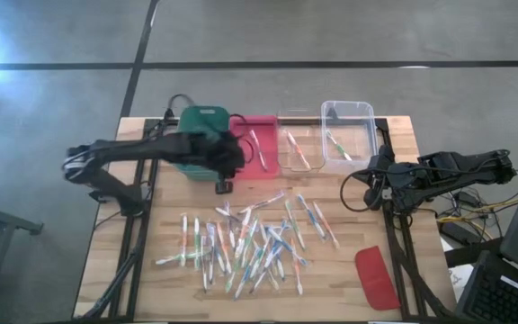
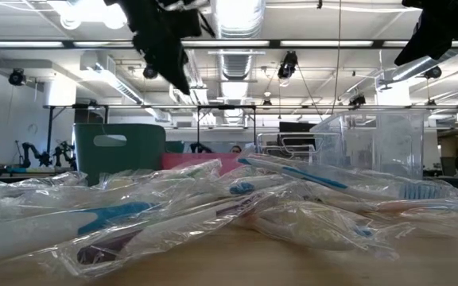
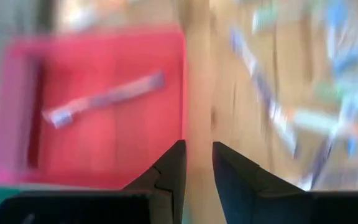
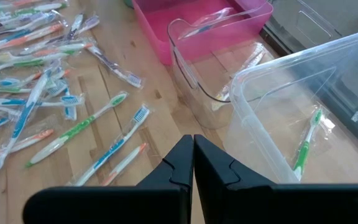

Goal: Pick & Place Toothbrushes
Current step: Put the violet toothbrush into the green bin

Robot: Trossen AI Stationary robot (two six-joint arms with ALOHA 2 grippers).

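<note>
Two grippers recorded. Left gripper [image 1: 224, 184]: fingers [image 3: 169, 177] slightly apart, holding nothing, positioned over the table [image 1: 142, 270] at the near edge of the pink bin [image 1: 261, 155], beside the green bin [image 1: 196, 126]. Right gripper [image 1: 378, 184]: fingers [image 4: 179, 165] pressed together, empty, at the table's right side, just in front of the large clear bin [image 1: 367, 112]. Toothbrushes [image 1: 245, 243]: about two dozen, wrapped in clear film, loosely piled across the table's middle. One toothbrush lay in the pink bin, one orange-accented in the small clear bin [image 1: 288, 157], one green-accented in the large clear bin. Red lid [image 1: 376, 277]: flat on the table near its front right corner, apart from the pile.
</note>
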